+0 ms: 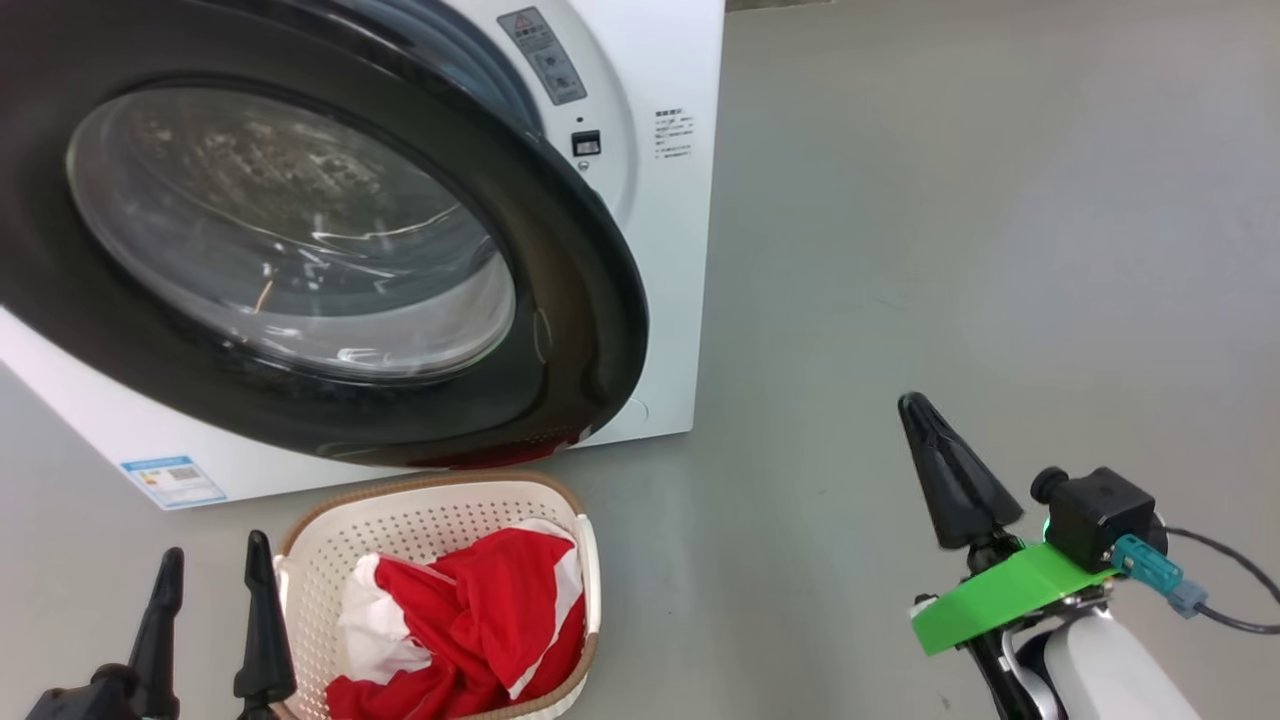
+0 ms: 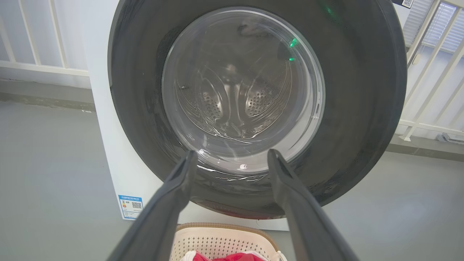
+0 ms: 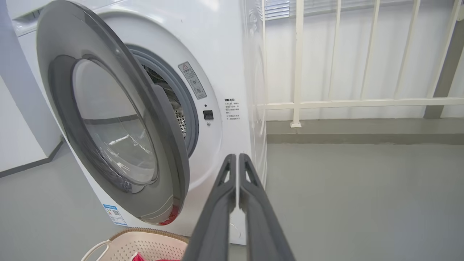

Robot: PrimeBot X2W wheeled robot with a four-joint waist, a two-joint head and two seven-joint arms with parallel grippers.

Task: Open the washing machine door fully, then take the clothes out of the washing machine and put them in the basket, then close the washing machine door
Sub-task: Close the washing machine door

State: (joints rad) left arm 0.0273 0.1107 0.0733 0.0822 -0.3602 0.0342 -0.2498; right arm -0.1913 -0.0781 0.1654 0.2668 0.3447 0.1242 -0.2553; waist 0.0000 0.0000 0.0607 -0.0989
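Note:
The white washing machine (image 1: pixel 660 250) stands at the upper left with its black-rimmed glass door (image 1: pixel 300 250) swung partly shut, a gap left at the latch side. The right wrist view shows the door (image 3: pixel 119 127) ajar in front of the grey gasket. Below it the cream basket (image 1: pixel 330 560) holds the red and white clothes (image 1: pixel 470 620). My left gripper (image 1: pixel 210 580) is open beside the basket's left rim; its fingers (image 2: pixel 174 195) frame the door glass. My right gripper (image 1: pixel 915 405) is shut and empty, to the right of the machine, fingers (image 3: pixel 232 174) pressed together.
Grey floor spreads to the right of the machine. A white railing (image 3: pixel 297 72) runs along the wall behind. A blue label (image 1: pixel 172 482) sits on the machine's lower front. A cable (image 1: pixel 1230 590) trails from my right wrist.

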